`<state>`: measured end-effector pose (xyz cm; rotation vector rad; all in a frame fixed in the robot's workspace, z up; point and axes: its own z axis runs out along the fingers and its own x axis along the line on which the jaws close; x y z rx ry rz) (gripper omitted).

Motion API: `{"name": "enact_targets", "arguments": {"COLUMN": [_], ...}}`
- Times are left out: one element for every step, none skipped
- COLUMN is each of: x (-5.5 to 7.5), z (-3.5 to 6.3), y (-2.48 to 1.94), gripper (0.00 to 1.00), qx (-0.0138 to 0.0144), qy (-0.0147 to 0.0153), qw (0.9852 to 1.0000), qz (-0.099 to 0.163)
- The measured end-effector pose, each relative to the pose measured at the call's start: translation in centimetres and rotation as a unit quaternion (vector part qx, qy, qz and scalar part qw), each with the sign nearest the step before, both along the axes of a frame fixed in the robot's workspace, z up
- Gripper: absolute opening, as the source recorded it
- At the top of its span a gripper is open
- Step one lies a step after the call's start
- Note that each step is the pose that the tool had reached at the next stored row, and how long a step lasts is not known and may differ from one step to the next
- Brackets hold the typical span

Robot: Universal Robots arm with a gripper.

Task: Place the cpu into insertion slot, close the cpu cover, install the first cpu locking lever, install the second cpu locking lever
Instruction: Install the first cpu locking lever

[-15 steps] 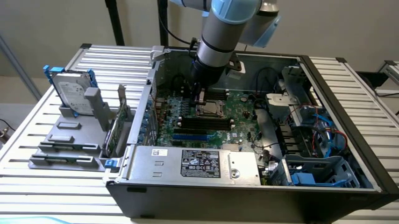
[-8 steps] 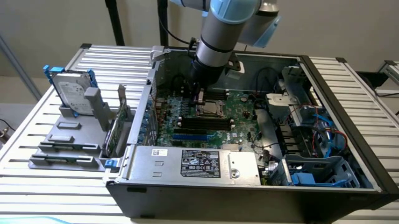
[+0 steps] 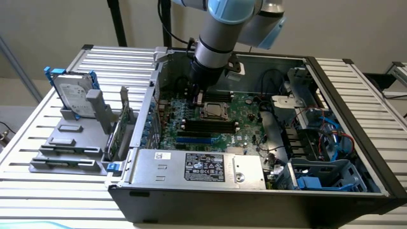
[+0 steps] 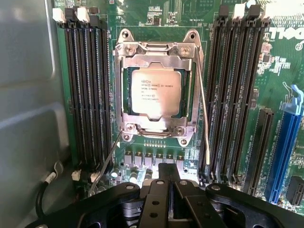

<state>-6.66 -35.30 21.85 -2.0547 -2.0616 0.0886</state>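
Observation:
The cpu (image 4: 156, 92), pale silver-beige with printed text, lies flat in the insertion slot (image 4: 186, 90) on the green board. The silvery cpu cover (image 4: 156, 58) is down over it, framing its face. One thin wire locking lever (image 4: 204, 118) runs along one side of the socket with its free end standing loose. The other lever (image 4: 105, 164) sticks out slantwise from a socket corner, also loose. My gripper (image 4: 168, 167) hovers just off the socket's edge, fingers together and holding nothing. In the exterior view the gripper (image 3: 196, 99) hangs over the board beside the socket (image 3: 215, 110).
Long black memory slots (image 4: 88, 90) (image 4: 232, 95) flank the socket. A blue slot (image 4: 285, 142) and the grey case wall (image 4: 28, 118) lie further out. The power supply (image 3: 197, 164), cables (image 3: 330, 129) and a hard drive (image 3: 73, 93) on a grey fixture surround the work area.

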Motion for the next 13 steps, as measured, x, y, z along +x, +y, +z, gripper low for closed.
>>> {"name": "enact_targets", "arguments": {"x": [-0.1,-0.1,-0.1,-0.2,-0.2,-0.2,-0.3,-0.3,-0.3,-0.3,-0.4,-0.4,-0.4], "z": [0.02,0.06,0.12,0.22,0.35,0.48,0.62,0.76,0.89,1.03,1.16,1.27,1.36], "y": [0.0,0.0,0.0,0.0,0.0,0.0,-0.01,-0.01,-0.01,-0.01,-0.01,-0.02,-0.02], "gripper": [0.11,0.11,0.11,0.11,0.11,0.11,0.11,0.11,0.11,0.11,0.11,0.11,0.11], "qx": [0.0009,0.002,0.0037,0.0062,0.0091,0.0125,0.0157,0.0189,0.0222,0.0253,0.0286,0.0316,0.0345], "qy": [0.0,0.0,0.0,0.0,0.0002,0.0002,0.0003,0.0004,0.0004,0.0005,0.0005,0.0007,0.0009], "qw": [1.0,1.0,1.0,0.9999,0.9999,0.9998,0.9997,0.9996,0.9995,0.9994,0.9992,0.9991,0.9989], "qz": [-0.002,-0.005,-0.007,-0.009,-0.012,-0.015,-0.017,-0.02,-0.022,-0.024,-0.027,-0.029,-0.031]}}
